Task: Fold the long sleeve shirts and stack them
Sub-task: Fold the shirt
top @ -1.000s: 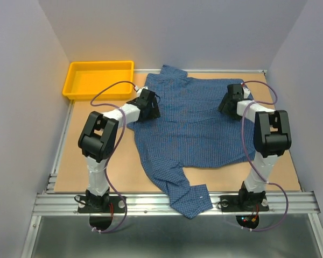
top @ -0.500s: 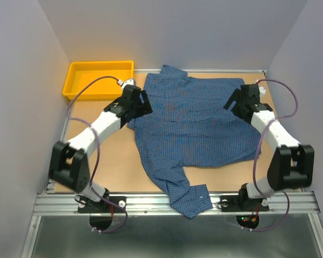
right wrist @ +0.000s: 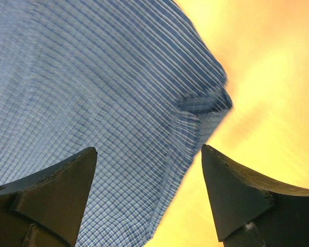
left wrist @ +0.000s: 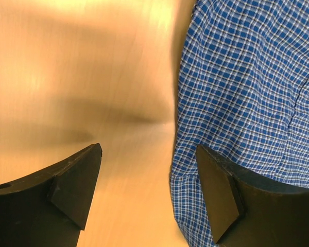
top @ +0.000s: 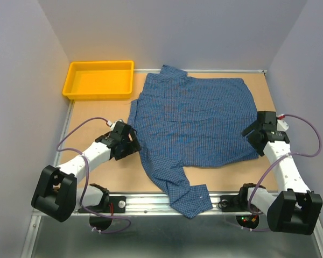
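Observation:
A blue checked long sleeve shirt [top: 191, 115] lies spread on the brown table, collar at the left, one sleeve [top: 185, 196] trailing over the near edge. My left gripper [top: 133, 144] hovers at the shirt's left edge, open, with only table and the cloth's edge [left wrist: 232, 103] between its fingers [left wrist: 77, 180]. My right gripper [top: 251, 134] is at the shirt's right lower corner, open, above the cloth's edge [right wrist: 118, 118]. Neither holds anything.
An empty yellow tray [top: 99, 79] sits at the far left corner of the table. Grey walls close in on the left, back and right. A metal rail [top: 167, 201] runs along the near edge by the arm bases.
Both grippers have pulled back from the shirt's upper corners toward the near side, left one down the left edge, right one down the right edge. The shirt lies much as before at the top.

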Available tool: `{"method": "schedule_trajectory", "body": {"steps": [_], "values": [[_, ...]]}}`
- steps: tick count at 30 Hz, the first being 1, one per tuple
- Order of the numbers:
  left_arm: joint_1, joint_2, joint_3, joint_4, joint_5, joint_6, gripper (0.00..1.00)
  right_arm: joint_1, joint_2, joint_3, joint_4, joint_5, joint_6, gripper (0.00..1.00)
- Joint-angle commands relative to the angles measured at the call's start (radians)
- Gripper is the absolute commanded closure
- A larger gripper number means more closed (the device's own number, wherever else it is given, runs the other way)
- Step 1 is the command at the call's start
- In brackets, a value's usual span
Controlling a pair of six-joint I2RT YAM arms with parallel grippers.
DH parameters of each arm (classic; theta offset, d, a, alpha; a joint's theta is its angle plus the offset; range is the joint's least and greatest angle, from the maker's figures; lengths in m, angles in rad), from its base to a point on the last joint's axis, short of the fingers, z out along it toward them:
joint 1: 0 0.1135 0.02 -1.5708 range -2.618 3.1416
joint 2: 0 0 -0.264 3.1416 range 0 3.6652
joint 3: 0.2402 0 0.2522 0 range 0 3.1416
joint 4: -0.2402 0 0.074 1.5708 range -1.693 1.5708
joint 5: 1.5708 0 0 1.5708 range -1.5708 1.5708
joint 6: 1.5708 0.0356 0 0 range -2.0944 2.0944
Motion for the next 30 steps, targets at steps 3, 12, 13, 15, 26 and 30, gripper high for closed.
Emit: {"method": "schedule_trajectory", "body": {"steps": [3,12,13,15,26,30], "values": [[0.014,0.039,0.009,0.085,0.018,0.007,0.15,-0.053,-0.010,-0.065,-0.060,-0.020,0.099,0.22],[0.023,0.064,0.017,0.103,0.015,0.046,0.16,-0.073,0.074,-0.106,-0.054,0.004,0.136,0.41],[0.025,0.063,0.015,0.105,0.013,0.049,0.16,-0.073,0.077,-0.115,-0.051,0.010,0.150,0.43],[0.025,0.059,0.017,0.105,0.013,0.058,0.16,-0.073,0.083,-0.134,-0.051,0.038,0.158,0.47],[0.035,0.067,0.003,0.111,0.045,0.084,0.16,-0.074,0.034,-0.080,-0.159,0.101,0.233,0.93],[0.045,0.069,-0.002,0.113,0.045,0.073,0.19,-0.074,0.010,-0.066,-0.171,0.081,0.227,0.99]]}}
